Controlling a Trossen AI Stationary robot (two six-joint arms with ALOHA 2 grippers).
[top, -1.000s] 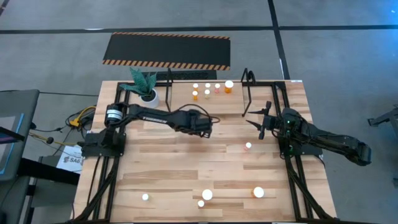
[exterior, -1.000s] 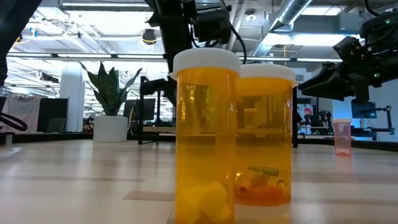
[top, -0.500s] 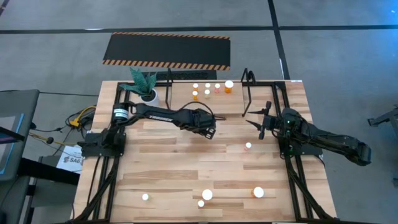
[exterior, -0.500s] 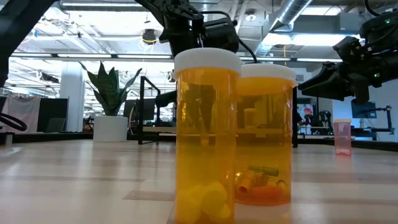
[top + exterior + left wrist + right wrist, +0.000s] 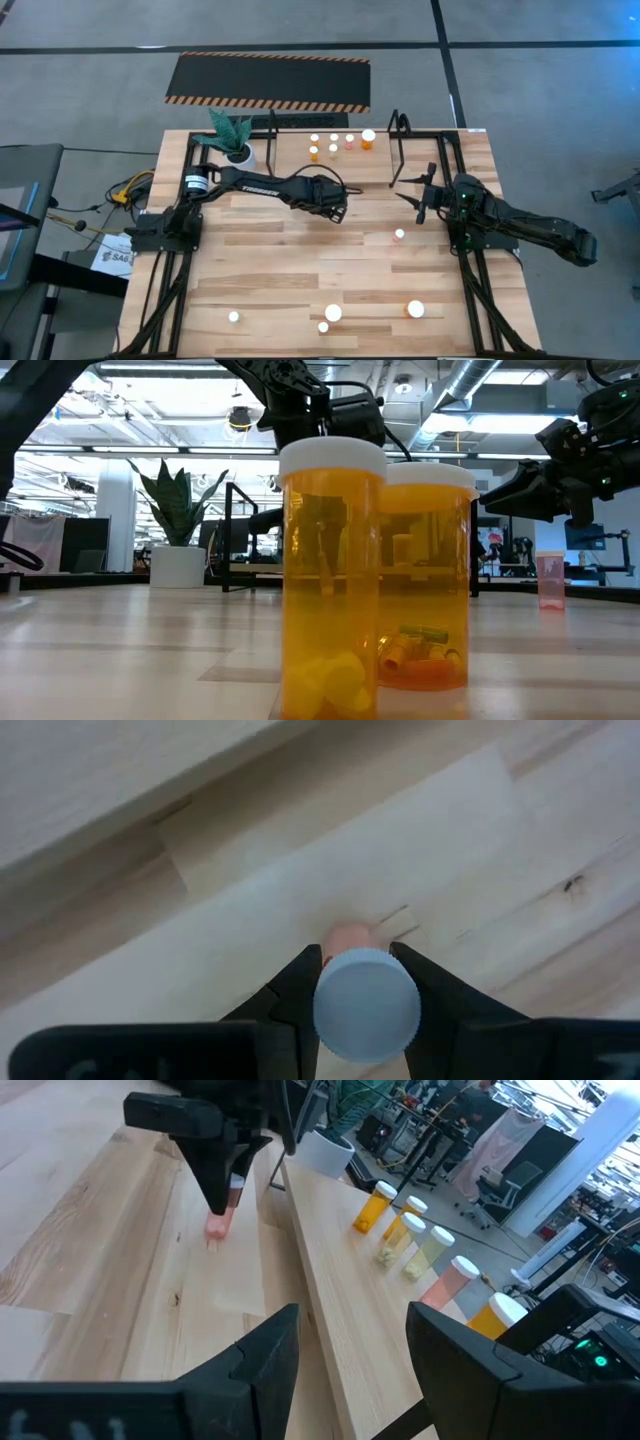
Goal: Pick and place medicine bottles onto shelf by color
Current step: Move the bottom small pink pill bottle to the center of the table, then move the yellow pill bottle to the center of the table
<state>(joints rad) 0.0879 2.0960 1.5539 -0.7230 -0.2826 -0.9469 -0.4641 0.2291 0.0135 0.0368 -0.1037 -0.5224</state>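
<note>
My left gripper (image 5: 335,208) hangs over the middle of the table, shut on a small pink medicine bottle (image 5: 222,1208) with a white cap (image 5: 366,1005). Several medicine bottles (image 5: 340,143) stand in a row on the shelf (image 5: 400,128) at the far side; the right wrist view shows them orange, pale and pink (image 5: 410,1235). Another pink bottle (image 5: 399,235) stands on its base right of centre. Several more (image 5: 333,313) stand near the front edge. My right gripper (image 5: 420,195) waits open at the right, level, touching nothing. My left gripper pinches the pink bottle just under its white cap (image 5: 366,1005), one finger (image 5: 295,982) on each side. The fingers come from above, slanting down. The bottle hangs below them, slightly tilted, its base (image 5: 217,1228) close to the tabletop; whether it touches, I cannot tell.
A white plant pot (image 5: 240,155) stands at the shelf's left end. Two big orange bottles (image 5: 333,580) fill the low view's foreground. Black frame rails (image 5: 470,270) run along both table sides. Bare wood lies between the centre and the front bottles.
My left gripper has sunk a little and gone slightly toward the table's right edge with the pink bottle, its wrist rolling as it went. It has stayed shut on the bottle.
</note>
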